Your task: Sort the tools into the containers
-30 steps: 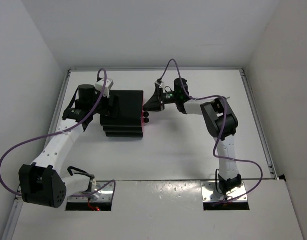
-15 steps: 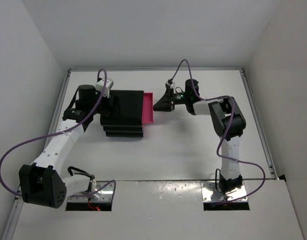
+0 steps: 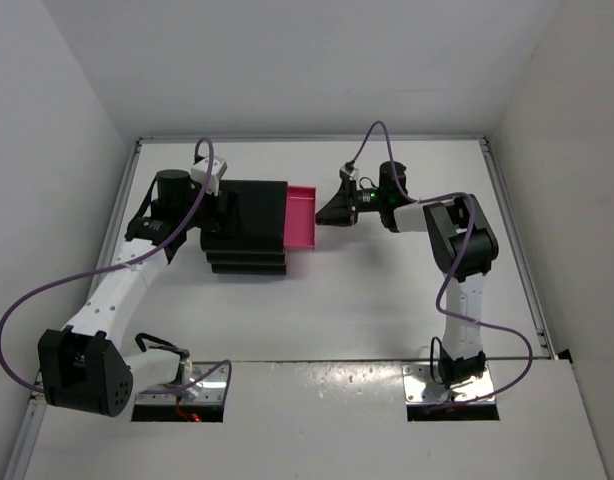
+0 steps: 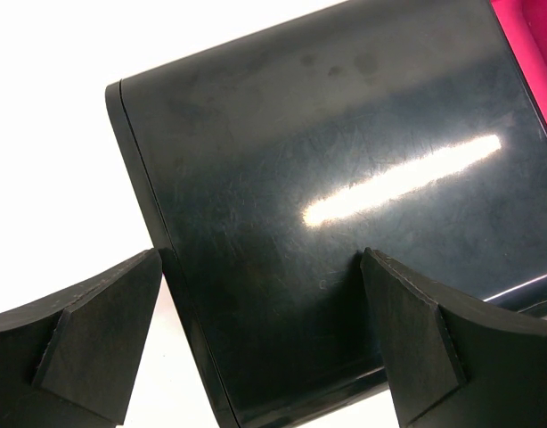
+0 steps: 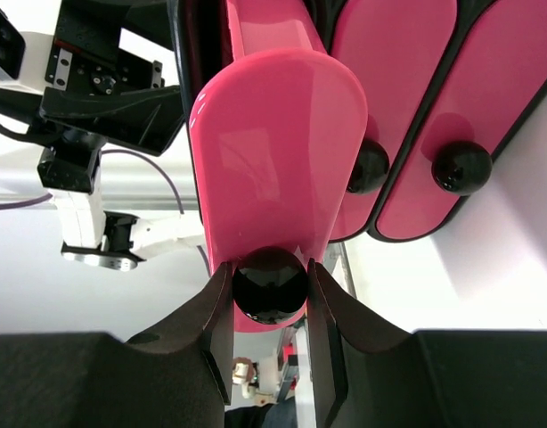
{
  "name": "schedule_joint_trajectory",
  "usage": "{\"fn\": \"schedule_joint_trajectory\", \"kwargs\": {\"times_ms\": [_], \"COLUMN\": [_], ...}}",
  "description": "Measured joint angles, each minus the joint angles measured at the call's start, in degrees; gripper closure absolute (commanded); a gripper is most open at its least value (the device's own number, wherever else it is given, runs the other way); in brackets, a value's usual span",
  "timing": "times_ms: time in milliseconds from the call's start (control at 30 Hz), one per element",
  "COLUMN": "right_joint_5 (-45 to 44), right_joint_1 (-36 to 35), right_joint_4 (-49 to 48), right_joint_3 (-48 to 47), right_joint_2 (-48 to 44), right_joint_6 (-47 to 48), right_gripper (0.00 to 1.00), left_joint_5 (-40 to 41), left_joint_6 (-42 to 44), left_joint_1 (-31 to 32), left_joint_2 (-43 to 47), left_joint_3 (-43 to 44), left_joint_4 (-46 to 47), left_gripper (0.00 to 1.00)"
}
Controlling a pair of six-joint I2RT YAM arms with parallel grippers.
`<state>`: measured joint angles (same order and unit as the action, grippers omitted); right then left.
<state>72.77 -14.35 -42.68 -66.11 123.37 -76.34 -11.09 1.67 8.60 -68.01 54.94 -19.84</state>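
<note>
The black stepped cabinet (image 3: 247, 228) stands at the back left of the table. Its top pink drawer (image 3: 301, 218) is pulled out to the right. My right gripper (image 3: 325, 214) is shut on that drawer's black knob (image 5: 270, 285), one finger on each side. The two lower pink drawers (image 5: 394, 107) are closed, their knobs (image 5: 461, 167) showing. My left gripper (image 3: 219, 215) is open and straddles the left end of the cabinet's black top (image 4: 345, 169), one finger (image 4: 95, 330) on each side. No tools show in any view.
White walls close in the table at the back and both sides. A raised strip (image 3: 317, 400) with the arm bases runs along the near edge. Purple cables loop off both arms.
My right gripper has moved right with the knob in it, and the top drawer has slid out of the cabinet. The left arm has not moved.
</note>
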Motion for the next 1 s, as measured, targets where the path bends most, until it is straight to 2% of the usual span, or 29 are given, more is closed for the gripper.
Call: {"fn": "schedule_joint_trajectory", "kwargs": {"times_ms": [100, 200, 267, 367, 400, 433, 567, 600, 633, 733, 867, 1000], "right_joint_5": [0.42, 0.98, 1.20, 1.40, 1.42, 1.53, 1.49, 1.36, 1.07, 0.20, -0.66, -0.72], "right_joint_1": [0.07, 0.31, 0.55, 0.76, 0.79, 0.79, 0.96, 1.05, 1.07, 1.11, 1.51, 3.21], "right_joint_4": [1.53, 2.75, 3.23, 3.91, 4.07, 4.24, 5.18, 5.70, 6.10, 7.54, 9.88, 17.79], "right_joint_3": [0.00, 0.07, 0.09, 0.11, 0.15, 0.15, 0.15, 0.15, 0.15, 0.17, 0.17, 0.20], "right_joint_2": [0.00, 0.00, 0.00, -0.02, 0.00, 0.00, 0.04, 0.17, 0.31, 0.57, 0.55, -1.16], "right_joint_6": [1.36, 2.56, 3.08, 3.74, 3.96, 4.17, 4.90, 5.11, 5.35, 6.16, 8.07, 14.40], "right_gripper": [0.77, 0.85, 0.85, 0.80, 0.77, 0.66, 0.45, 0.35, 0.30, 0.25, 0.24, 0.24], "left_joint_5": [0.00, 0.00, 0.00, 0.00, 0.00, 0.00, 0.00, 0.00, 0.00, 0.00, 0.00, 0.00], "left_joint_6": [-0.02, -0.02, -0.02, 0.00, 0.00, -0.02, -0.02, -0.02, -0.02, -0.02, -0.02, -0.04], "left_joint_1": [0.00, 0.00, 0.00, 0.00, 0.00, 0.00, 0.00, 0.00, 0.00, -0.02, 0.00, -0.02], "left_joint_2": [0.00, 0.00, 0.00, 0.00, 0.00, 0.00, 0.00, 0.00, 0.00, 0.00, 0.04, 0.31], "left_joint_3": [0.00, 0.00, 0.00, 0.00, 0.00, 0.00, 0.00, 0.00, -0.02, -0.04, -0.04, -0.44], "left_joint_4": [0.00, 0.00, 0.00, 0.00, 0.00, 0.00, 0.02, 0.02, 0.04, 0.07, 0.09, 0.48], "left_gripper": [0.01, 0.01, 0.01, 0.01, 0.01, 0.01, 0.01, 0.01, 0.01, 0.01, 0.01, 0.01]}}
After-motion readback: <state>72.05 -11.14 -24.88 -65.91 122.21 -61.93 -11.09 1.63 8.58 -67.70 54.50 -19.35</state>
